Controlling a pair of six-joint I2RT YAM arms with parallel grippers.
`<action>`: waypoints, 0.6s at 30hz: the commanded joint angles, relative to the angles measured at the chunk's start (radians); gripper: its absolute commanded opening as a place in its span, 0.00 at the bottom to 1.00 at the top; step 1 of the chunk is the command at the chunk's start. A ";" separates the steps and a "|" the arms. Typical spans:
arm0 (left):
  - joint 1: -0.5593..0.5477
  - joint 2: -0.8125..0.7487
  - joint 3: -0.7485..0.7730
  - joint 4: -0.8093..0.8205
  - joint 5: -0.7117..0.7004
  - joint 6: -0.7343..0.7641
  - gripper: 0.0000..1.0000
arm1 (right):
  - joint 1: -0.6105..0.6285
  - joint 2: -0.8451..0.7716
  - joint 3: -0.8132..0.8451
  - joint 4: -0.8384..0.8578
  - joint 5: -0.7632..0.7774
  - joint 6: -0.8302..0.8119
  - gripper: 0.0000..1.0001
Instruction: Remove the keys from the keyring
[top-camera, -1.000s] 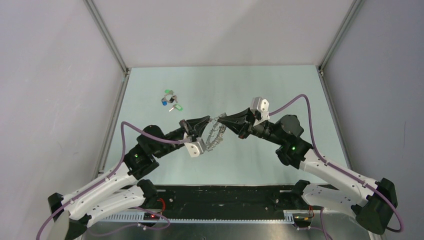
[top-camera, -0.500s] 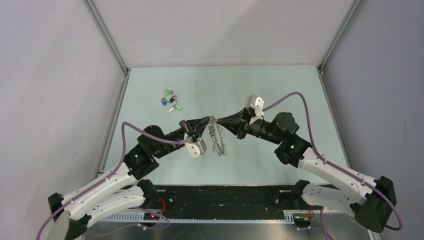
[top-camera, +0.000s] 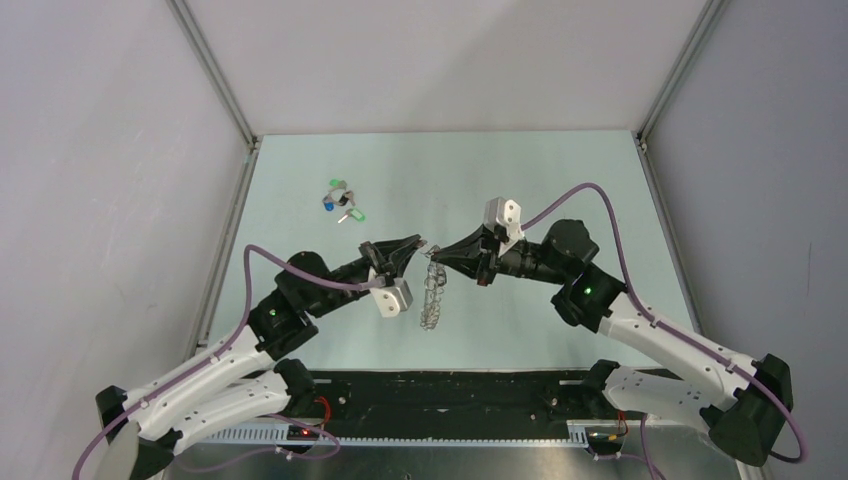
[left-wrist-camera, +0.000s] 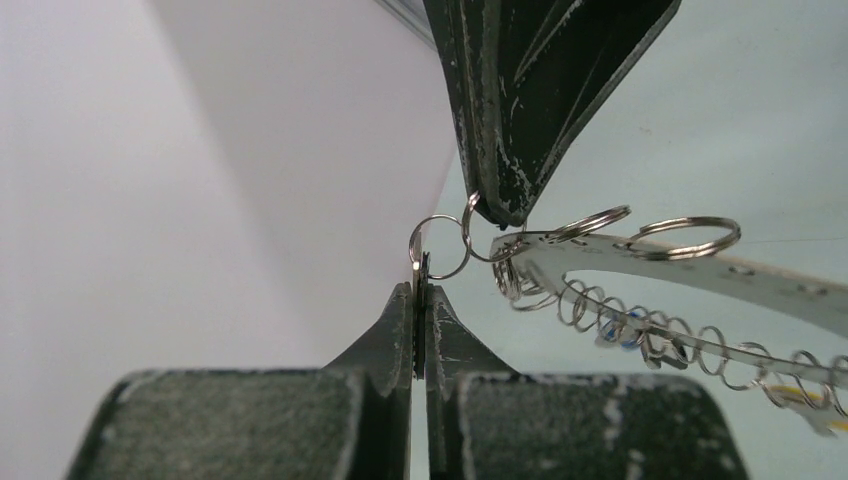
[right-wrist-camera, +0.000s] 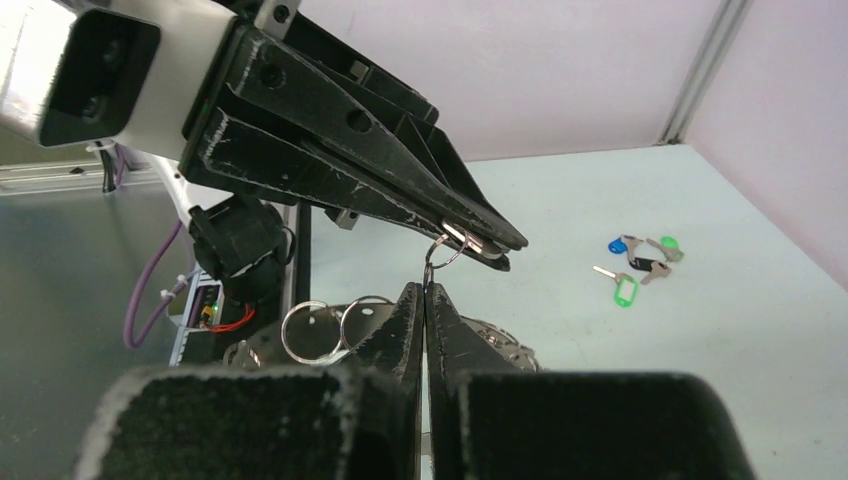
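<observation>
Swung down since a second ago, the keyring hangs over the tabletop from the right gripper, clamped on its rim to steady it; the left gripper, clamped on a flat metal key, apparently works it free.

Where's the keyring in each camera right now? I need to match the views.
Top external: the keyring hangs at centre, between the arms.
Left wrist: keyring on the right side, running off the edge.
Right wrist: keyring low centre, partly hidden.
Shared landmark: the small wire loop at its end.
</observation>
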 joint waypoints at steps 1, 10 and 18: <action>-0.001 -0.017 0.007 0.042 0.001 0.020 0.00 | 0.004 -0.012 0.078 -0.014 -0.077 -0.012 0.00; -0.002 -0.015 0.008 0.040 0.010 0.018 0.00 | 0.004 0.010 0.107 -0.017 -0.097 0.004 0.00; -0.001 -0.024 0.007 0.040 0.003 0.022 0.00 | 0.003 0.056 0.169 -0.112 -0.153 0.107 0.00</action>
